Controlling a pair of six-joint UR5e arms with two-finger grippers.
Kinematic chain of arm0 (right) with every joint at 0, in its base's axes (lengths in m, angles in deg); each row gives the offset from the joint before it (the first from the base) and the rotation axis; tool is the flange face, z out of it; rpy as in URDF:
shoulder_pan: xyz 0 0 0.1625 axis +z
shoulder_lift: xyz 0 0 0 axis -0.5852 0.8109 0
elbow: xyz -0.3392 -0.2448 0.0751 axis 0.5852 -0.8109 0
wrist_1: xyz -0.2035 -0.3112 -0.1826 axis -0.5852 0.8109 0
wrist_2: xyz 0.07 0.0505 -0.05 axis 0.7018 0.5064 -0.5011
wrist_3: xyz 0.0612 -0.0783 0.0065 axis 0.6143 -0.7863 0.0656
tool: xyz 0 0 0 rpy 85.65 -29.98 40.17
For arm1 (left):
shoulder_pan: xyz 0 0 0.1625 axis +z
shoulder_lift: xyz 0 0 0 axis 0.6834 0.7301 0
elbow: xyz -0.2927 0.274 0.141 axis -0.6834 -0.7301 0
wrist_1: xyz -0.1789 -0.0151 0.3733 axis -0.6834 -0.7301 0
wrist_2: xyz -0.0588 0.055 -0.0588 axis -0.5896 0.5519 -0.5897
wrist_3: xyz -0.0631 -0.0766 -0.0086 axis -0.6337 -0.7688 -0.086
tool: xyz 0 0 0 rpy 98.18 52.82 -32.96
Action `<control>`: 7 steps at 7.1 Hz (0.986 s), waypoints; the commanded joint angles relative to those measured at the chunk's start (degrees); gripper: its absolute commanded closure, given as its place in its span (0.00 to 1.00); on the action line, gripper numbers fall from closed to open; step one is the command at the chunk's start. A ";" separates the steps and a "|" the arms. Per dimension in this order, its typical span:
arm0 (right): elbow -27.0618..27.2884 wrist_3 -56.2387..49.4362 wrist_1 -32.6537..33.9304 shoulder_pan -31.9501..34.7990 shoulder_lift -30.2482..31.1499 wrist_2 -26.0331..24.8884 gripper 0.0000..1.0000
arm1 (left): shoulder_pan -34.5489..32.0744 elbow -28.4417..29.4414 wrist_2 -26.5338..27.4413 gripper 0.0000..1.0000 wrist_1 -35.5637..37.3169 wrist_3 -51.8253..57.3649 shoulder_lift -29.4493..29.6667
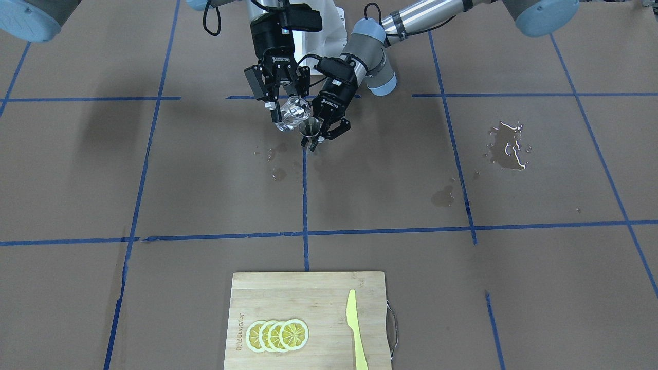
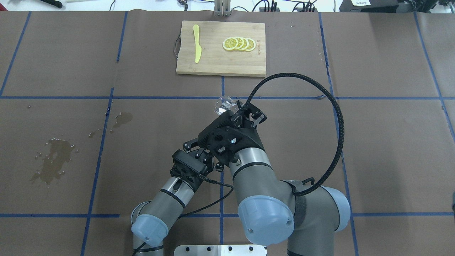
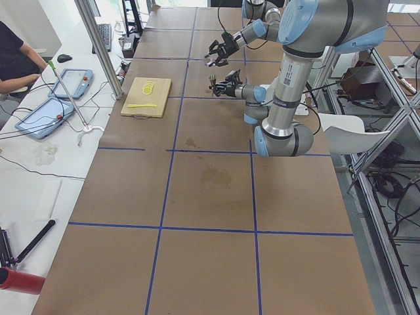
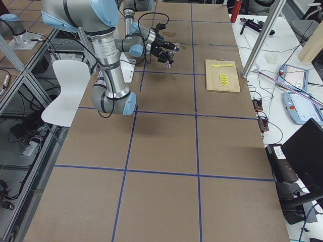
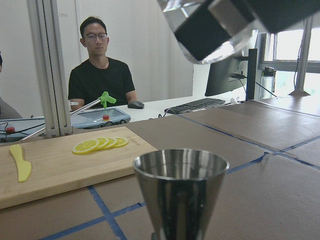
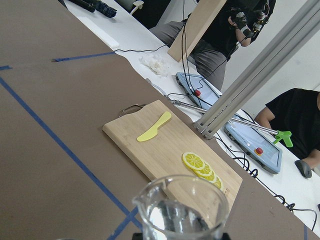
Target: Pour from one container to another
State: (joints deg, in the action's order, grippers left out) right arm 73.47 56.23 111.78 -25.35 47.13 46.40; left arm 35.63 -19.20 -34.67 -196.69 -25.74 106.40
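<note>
The right tool point(image 1: 286, 107) grips the small clear glass measuring cup point(image 1: 294, 113), tipped just above the small silvery steel jigger point(image 1: 309, 127). The left tool point(image 1: 323, 135) clamps the jigger upright.

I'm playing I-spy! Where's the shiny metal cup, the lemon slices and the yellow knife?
shiny metal cup point(image 5: 180, 195): left wrist view, on its upper cone's wall.
lemon slices point(image 1: 280, 335): front-facing view, on the middle slices.
yellow knife point(image 2: 196, 43): overhead view, on its middle.
</note>
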 commanded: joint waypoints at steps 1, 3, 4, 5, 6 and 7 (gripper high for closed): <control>0.04 -3.04 1.26 0.00 -0.19 -0.13 1.00 | 0.00 -0.02 0.00 1.00 0.00 0.00 0.00; 0.04 -5.68 1.78 -0.09 -0.10 -0.13 1.00 | 0.00 -0.02 0.00 1.00 0.09 0.00 0.00; 0.48 -6.48 4.57 -0.09 -0.88 -0.13 1.00 | 0.00 -0.02 -0.09 1.00 0.09 0.00 0.00; 0.57 -7.70 6.16 -0.09 -1.32 -0.13 1.00 | 0.00 -0.02 -0.09 1.00 0.09 0.00 0.00; 0.66 -9.63 6.44 -0.09 -1.41 -0.22 1.00 | 0.00 -0.02 -0.09 1.00 0.09 0.00 0.00; 0.66 -11.74 6.88 -0.09 -1.42 -0.22 1.00 | 0.00 -0.02 -0.09 1.00 0.09 0.00 0.00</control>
State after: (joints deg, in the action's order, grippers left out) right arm 74.08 46.84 117.97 -25.44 45.82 46.22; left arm 35.64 -19.22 -34.76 -196.60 -25.74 106.40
